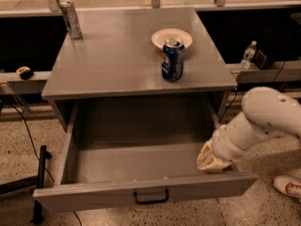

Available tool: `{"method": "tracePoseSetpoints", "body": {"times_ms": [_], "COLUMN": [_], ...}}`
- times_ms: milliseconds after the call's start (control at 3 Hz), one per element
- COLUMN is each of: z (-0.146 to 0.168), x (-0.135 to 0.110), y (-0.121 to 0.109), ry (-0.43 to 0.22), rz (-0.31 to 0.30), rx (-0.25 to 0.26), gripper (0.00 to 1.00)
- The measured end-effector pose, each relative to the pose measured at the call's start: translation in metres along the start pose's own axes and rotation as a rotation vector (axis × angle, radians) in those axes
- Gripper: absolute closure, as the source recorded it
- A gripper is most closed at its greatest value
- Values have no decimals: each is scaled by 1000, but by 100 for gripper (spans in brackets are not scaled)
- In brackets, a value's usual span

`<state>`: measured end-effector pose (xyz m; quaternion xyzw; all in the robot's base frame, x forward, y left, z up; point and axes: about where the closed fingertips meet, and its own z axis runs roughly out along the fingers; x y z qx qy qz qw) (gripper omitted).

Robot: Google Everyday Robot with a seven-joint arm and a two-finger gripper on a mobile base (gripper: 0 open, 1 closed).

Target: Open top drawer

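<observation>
The top drawer [141,192] is a grey drawer with a wide flat front and a small black bar handle [151,197] at centre. It stands pulled far out of the grey cabinet [131,65], showing a deep empty grey box inside. My gripper [211,160] hangs at the end of the white arm [263,121] inside the drawer, behind its front panel, near the front right corner. Its tan fingers point down and left.
On the cabinet top stand a blue soda can [172,60], a white bowl [171,37] behind it and a silver can [71,19] at the back left. A water bottle [248,54] stands on the right ledge. A shoe [289,187] lies on the floor at right.
</observation>
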<state>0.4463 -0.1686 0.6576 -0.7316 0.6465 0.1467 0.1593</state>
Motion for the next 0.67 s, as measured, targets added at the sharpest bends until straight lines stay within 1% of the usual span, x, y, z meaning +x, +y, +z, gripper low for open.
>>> {"method": "tracePoseSetpoints", "body": {"times_ms": [333,667], "z": [-48,-105], "x": [-16,-32], "y": [-4,-17], "ry": [-24,-52], "rz": [-67,-100], "rx": [163,312], "gripper": [100,81]}}
